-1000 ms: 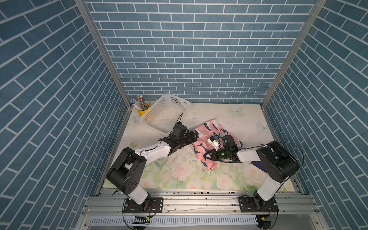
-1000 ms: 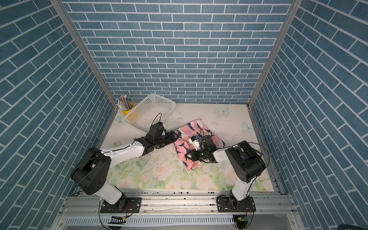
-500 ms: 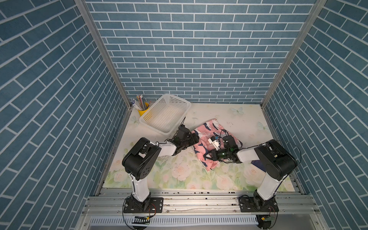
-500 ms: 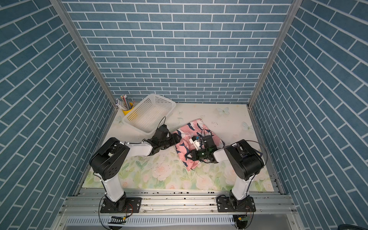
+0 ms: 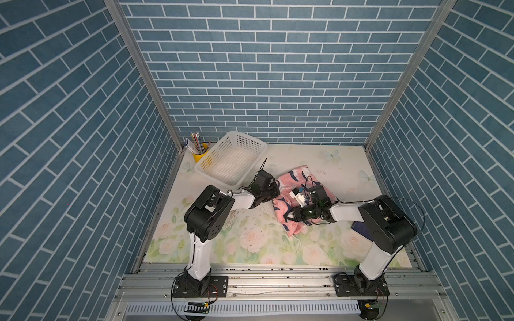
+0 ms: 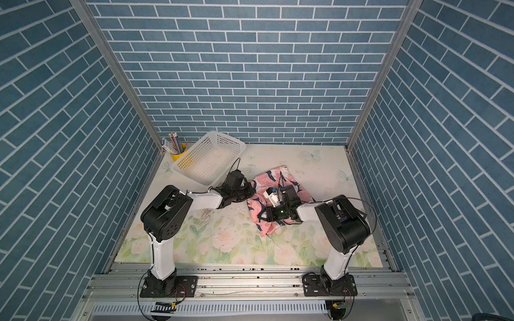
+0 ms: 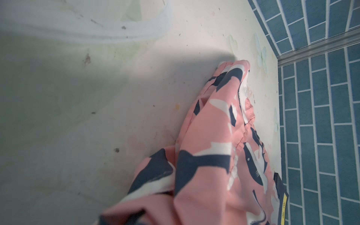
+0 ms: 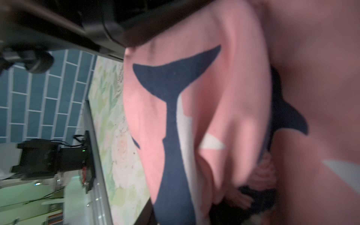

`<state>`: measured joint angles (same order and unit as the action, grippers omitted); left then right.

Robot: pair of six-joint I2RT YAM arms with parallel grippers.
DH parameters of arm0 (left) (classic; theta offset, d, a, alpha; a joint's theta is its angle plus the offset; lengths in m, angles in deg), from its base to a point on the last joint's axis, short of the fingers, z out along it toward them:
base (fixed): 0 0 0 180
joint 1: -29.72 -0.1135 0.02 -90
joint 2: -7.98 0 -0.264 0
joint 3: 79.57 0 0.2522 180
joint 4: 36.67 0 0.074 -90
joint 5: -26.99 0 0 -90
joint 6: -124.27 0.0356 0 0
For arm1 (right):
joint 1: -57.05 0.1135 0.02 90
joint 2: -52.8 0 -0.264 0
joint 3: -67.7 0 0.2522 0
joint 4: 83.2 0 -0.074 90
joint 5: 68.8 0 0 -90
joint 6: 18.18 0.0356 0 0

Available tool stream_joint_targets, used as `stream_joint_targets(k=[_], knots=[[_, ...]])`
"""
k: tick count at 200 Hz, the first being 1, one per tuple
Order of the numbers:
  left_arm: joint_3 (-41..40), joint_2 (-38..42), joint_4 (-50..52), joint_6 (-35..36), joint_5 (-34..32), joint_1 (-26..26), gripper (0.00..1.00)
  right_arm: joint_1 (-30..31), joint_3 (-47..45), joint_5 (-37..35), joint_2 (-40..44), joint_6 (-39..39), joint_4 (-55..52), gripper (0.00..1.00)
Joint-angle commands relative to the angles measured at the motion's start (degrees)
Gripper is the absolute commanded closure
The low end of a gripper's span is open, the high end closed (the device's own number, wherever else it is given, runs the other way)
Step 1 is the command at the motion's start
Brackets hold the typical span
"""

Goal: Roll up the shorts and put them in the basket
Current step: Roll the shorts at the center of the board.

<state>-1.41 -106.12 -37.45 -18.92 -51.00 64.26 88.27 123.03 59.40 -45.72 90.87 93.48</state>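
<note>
The shorts [image 5: 292,180] lie crumpled on the floral tabletop [image 5: 250,241], just right of centre in both top views. The left end effector [image 5: 274,192] is closed at their left edge. In the left wrist view the fabric bunches up toward the camera, but the pinch itself is out of frame. The right end effector [image 5: 289,216] rests on their lower part; I cannot tell whether it is open or closed. A white basket [image 5: 214,155] stands to the upper left, with a yellow cup [image 5: 200,152] of pencils beside it.
</note>
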Motion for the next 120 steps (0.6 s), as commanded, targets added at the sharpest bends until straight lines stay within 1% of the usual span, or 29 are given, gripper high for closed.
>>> stream_joint_targets(k=[1, 14, 22, 25, 30, 43, 47, 52, 54, 56, 59, 61, 62, 64, 77, 109, 120], knots=[[3.0, -0.7, 7.1, 0.3, -1.5, 0.0, 1.0, 3.3, 2.3, -21.0, 5.5, -7.4, -19.8, 0.53], [5.0, -1.6, 10.6, 0.1, -1.7, 0.1, 1.0, 7.1, 4.4, -29.9, 9.1, -9.2, -24.2, 0.48], [6.0, -2.2, 12.1, -0.1, -1.4, 0.1, 1.0, 9.7, 5.5, -33.4, 10.8, -10.0, -26.1, 0.45], [6.3, -2.5, 12.6, -0.2, -1.3, 0.1, 1.0, 10.2, 6.0, -36.2, 11.5, -10.2, -26.6, 0.44], [6.6, -2.7, 13.1, -0.5, -0.9, 0.1, 1.0, 11.6, 6.5, -39.0, 12.4, -10.3, -27.3, 0.42], [6.8, -3.1, 13.2, -1.2, -0.3, 0.1, 1.0, 14.9, 7.9, -44.6, 14.2, -10.5, -28.1, 0.4], [6.9, -3.3, 13.4, -1.4, -0.1, 0.1, 1.0, 15.9, 8.1, -46.0, 14.8, -10.3, -28.0, 0.36], [7.0, -3.4, 13.7, -1.5, 0.0, 0.0, 1.0, 16.8, 8.2, -47.3, 15.6, -10.3, -27.5, 0.35], [7.0, -3.5, 13.7, -1.5, 0.1, 0.1, 1.0, 17.3, 8.2, -47.9, 15.8, -10.3, -27.2, 0.3], [7.1, -3.6, 13.8, -1.6, 0.1, 0.0, 1.0, 17.7, 8.1, -48.3, 16.1, -10.2, -26.8, 0.22], [7.2, -3.6, 13.8, -1.6, 0.3, 0.0, 1.0, 18.3, 8.0, -48.7, 16.5, -10.3, -26.3, 0.17], [7.2, -3.7, 13.8, -1.7, 0.4, 0.1, 1.0, 18.7, 7.9, -49.0, 16.7, -10.4, -25.9, 0.06], [7.2, -3.7, 13.8, -1.7, 0.4, 0.0, 1.0, 18.9, 7.9, -49.2, 16.8, -10.4, -25.8, 0.03], [7.2, -3.8, 13.8, -1.8, 0.6, 0.1, 1.0, 19.3, 7.9, -49.6, 17.0, -10.5, -25.5, 0.01], [7.2, -4.1, 13.6, -2.6, 1.2, 0.0, 1.0, 22.0, 8.0, -52.7, 16.7, -11.1, -24.2, 0.0], [7.7, -4.3, 13.3, -4.0, 2.8, 0.0, 1.0, 28.8, 10.3, -63.9, 11.3, -13.9, -23.0, 0.01], [7.8, -4.2, 13.2, -4.3, 3.3, 0.1, 1.0, 29.8, 10.6, -65.8, 9.2, -14.5, -21.7, 0.01]])
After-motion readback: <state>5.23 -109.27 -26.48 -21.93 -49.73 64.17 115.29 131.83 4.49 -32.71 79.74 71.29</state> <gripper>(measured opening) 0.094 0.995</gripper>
